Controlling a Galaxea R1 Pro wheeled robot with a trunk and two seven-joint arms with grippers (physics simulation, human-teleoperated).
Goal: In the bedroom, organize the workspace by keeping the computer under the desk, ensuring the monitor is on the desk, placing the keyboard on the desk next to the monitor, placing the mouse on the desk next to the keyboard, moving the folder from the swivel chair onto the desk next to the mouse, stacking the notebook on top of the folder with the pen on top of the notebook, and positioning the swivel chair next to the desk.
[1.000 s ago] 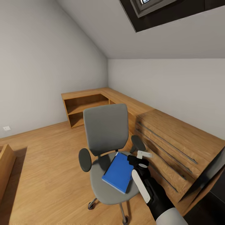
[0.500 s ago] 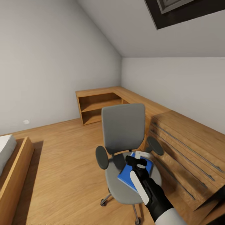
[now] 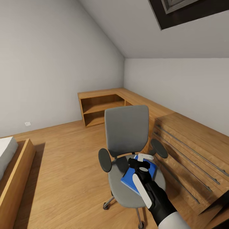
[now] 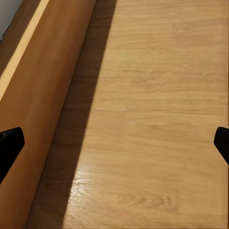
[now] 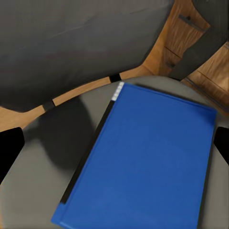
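the view has all but stopped swinging, so the right gripper [image 3: 142, 158], jaws spread wide and empty, now hovers over the blue folder [image 3: 137, 178] lying on the chair [image 3: 127, 133] seat, seemingly ready to descend.

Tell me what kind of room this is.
Likely an attic bedroom with a work corner: sloped ceiling with a skylight, a bed at the left edge, and a swivel chair with a blue folder on its seat beside wooden drawers.

Head high; right wrist above folder [image 5: 143, 162]
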